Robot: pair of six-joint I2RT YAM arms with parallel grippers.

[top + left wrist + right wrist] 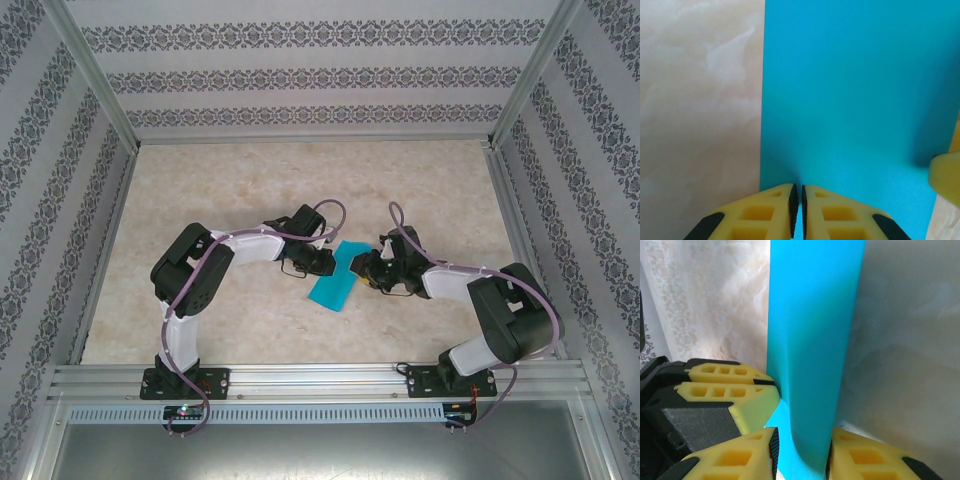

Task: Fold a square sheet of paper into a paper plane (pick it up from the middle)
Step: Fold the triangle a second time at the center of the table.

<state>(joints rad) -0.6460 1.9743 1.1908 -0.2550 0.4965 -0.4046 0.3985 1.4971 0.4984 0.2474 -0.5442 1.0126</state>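
1 teal sheet (335,281) — narrow, matte, unmarked.

two arms close in at mid-table, the left gripper (322,262) and right gripper (368,270) crowding opposite edges of the paper (335,283) with barely a gap between them. the far half of the table (300,180) lies open; walls (300,80) and metal posts (95,75) shut off three sides.
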